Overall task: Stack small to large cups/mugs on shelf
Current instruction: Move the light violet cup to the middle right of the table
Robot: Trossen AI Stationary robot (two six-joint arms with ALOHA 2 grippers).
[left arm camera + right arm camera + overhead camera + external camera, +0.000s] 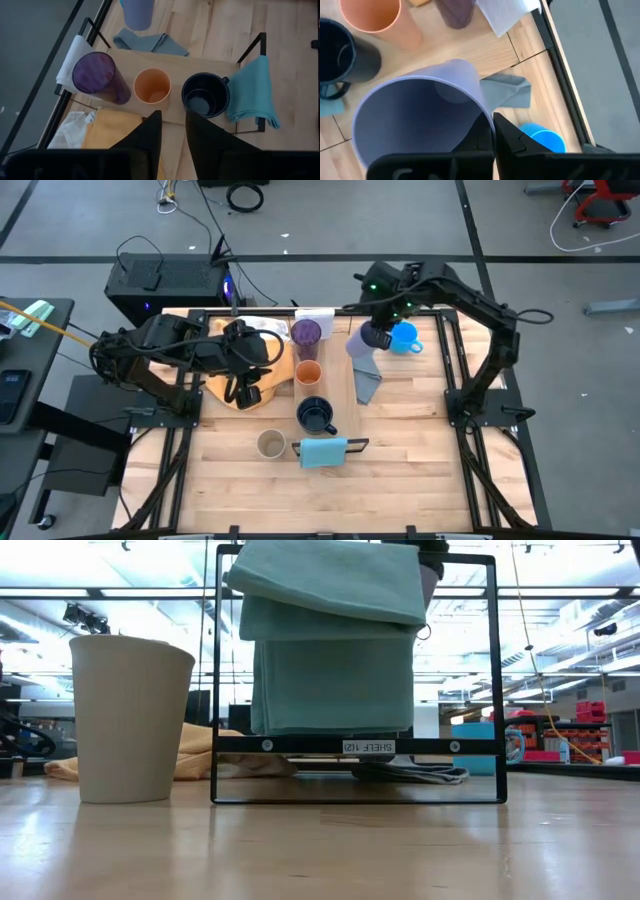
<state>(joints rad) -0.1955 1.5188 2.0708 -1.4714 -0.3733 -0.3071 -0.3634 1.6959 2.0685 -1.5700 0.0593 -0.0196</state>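
Lavender cup [420, 110] in right end effector [492, 132]

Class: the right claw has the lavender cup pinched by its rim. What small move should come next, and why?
Probably carry the lavender cup across to the shelf. The right claw pinches its rim and holds it beside the shelf, above the grey cloth, while the purple tumbler, orange cup and navy mug already stand in a row there.

We see a dark purple tumbler [96, 76], an orange cup [152, 86] and a navy mug [205, 94] on the pale wood shelf [175, 62]. Nearby are a lavender cup [420, 117], a bright blue mug [405, 337], a beige cup [130, 717] and a yellow cloth [112, 129].
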